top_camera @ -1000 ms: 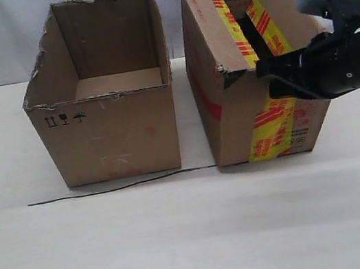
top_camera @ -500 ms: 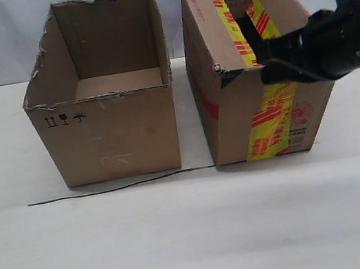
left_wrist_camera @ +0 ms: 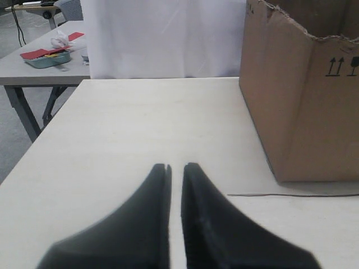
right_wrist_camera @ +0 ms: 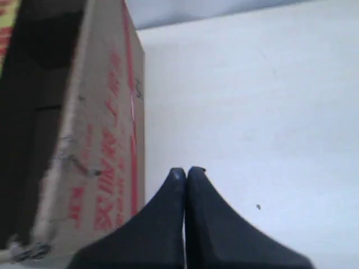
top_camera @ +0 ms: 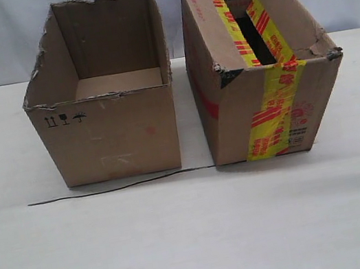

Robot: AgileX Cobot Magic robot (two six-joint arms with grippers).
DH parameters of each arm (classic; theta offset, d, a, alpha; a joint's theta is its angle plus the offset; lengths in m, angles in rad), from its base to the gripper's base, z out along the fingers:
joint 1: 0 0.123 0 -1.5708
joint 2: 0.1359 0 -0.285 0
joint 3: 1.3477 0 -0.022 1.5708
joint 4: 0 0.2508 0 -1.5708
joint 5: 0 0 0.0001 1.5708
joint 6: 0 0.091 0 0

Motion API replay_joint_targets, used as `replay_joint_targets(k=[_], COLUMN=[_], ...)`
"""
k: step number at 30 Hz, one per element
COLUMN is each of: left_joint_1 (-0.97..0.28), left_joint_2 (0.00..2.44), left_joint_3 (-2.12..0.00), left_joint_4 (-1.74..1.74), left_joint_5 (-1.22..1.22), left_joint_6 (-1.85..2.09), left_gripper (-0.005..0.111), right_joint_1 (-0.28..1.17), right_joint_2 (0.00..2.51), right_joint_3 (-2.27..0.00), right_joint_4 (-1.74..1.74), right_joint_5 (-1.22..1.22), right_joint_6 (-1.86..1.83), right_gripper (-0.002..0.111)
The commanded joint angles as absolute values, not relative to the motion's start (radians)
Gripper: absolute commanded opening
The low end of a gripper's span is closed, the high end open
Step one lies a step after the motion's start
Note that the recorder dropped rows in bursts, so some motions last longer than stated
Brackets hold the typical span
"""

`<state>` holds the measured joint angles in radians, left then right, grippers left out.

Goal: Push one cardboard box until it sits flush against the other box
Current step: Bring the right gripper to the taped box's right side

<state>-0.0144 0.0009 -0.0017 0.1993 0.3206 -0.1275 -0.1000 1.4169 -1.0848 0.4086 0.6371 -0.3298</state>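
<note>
Right gripper [right_wrist_camera: 185, 171]: you've drawn it off the cardboard box [top_camera: 265, 102]; it's now beside the box's red-lettered side.
Dented corner [top_camera: 330, 52]: now uncovered.

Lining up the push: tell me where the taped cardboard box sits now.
In the exterior view the cardboard box stands on the right side of the table, just right of the other box, a narrow gap between them.

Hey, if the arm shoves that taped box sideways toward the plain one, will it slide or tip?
Probably slides: the cardboard box sits flat on the smooth table. Its crushed corner suggests soft walls that may cave under a narrow push. Pushed near the top, it might tilt instead.
</note>
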Motion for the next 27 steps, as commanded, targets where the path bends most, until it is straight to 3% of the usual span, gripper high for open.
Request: replay_joint_targets(k=[1,7,14,27], left_joint_1=[-0.022,-0.022,-0.022,-0.022], left_joint_2=[0.000,0.000,0.000,0.000], left_joint_3=[0.000,0.000,0.000,0.000], left_joint_4=[0.190,0.190,0.190,0.190], left_joint_5=[0.309,0.309,0.309,0.309], left_joint_6=[-0.132,-0.132,-0.132,-0.132], left_gripper=[0.000,0.000,0.000,0.000], right_joint_1=[-0.179,-0.212,-0.209,-0.147], right_joint_2=[1.584,1.933,2.213,2.314], right_joint_3=[-1.118,-1.279,-1.496,-1.523], right_joint_4=[0.575,1.018,1.182,1.268], right_joint_5=[0.626,0.731,1.008,1.102], right_joint_6=[-0.481,-0.790,-0.829,-0.882], right_gripper=[0.000,0.000,0.000,0.000])
